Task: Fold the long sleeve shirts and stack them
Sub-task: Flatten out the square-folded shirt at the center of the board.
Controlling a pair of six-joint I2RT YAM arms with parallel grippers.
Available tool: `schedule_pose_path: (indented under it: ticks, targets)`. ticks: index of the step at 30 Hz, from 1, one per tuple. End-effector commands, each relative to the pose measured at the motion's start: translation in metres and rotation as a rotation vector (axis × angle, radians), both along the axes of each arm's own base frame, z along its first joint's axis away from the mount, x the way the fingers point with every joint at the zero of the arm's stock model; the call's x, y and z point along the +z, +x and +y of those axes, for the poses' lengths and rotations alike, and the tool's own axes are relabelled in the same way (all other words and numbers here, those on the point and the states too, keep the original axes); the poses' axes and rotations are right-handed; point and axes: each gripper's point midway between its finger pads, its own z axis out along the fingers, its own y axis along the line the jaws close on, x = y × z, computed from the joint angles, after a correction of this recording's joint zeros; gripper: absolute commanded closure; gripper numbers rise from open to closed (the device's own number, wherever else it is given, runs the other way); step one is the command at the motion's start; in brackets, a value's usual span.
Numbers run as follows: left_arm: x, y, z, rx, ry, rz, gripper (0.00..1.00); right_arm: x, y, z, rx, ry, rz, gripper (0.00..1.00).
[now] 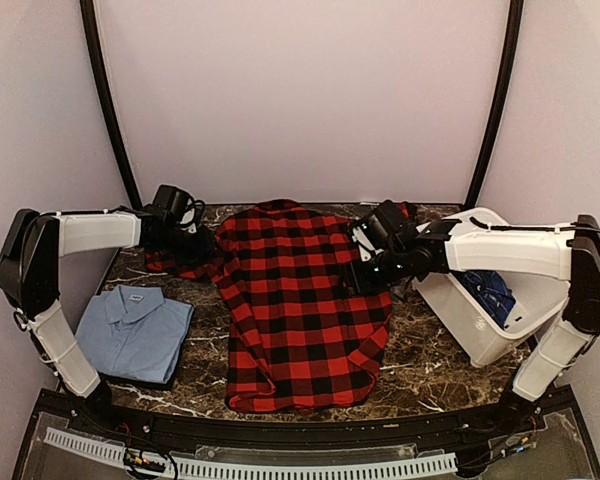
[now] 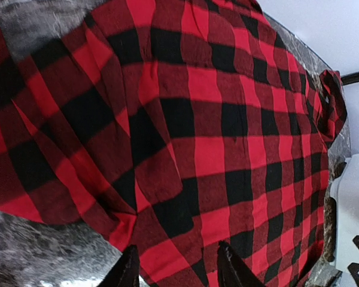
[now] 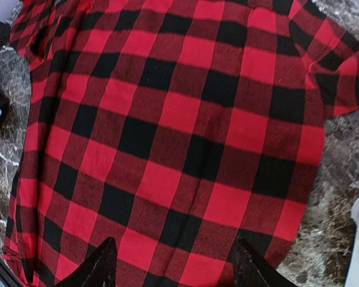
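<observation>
Marble table (image 1: 420, 370), pale walls (image 1: 300, 100), checked flannel (image 1: 300, 300) spread, left gripper (image 2: 177, 246) and right gripper (image 3: 175, 240) parted, empty

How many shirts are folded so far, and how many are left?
Done: the light blue shirt lies folded at the left of the table. In hand: the red checked shirt is spread flat in the middle, unfolded; the left gripper and right gripper hover open over it, holding nothing. Left: fold it, then the dark blue shirt in the white bin, and stack them.
</observation>
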Motion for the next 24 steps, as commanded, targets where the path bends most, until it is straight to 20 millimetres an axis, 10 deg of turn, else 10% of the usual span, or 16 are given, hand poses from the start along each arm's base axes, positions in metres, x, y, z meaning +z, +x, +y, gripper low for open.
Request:
schedule_pose_path:
  ticks: [1, 9, 24]
  targets:
    - [-0.005, -0.006, -0.030, -0.048, -0.130, -0.001, 0.59, -0.017, -0.025, 0.019, 0.016, 0.086, 0.053, 0.38]
    - [-0.048, -0.007, -0.031, -0.055, -0.093, 0.071, 0.67, -0.071, -0.055, 0.017, 0.029, 0.052, 0.162, 0.39]
    - [-0.085, -0.007, 0.036, 0.060, 0.188, 0.148, 0.76, -0.127, -0.084, -0.043, -0.091, -0.107, 0.250, 0.38]
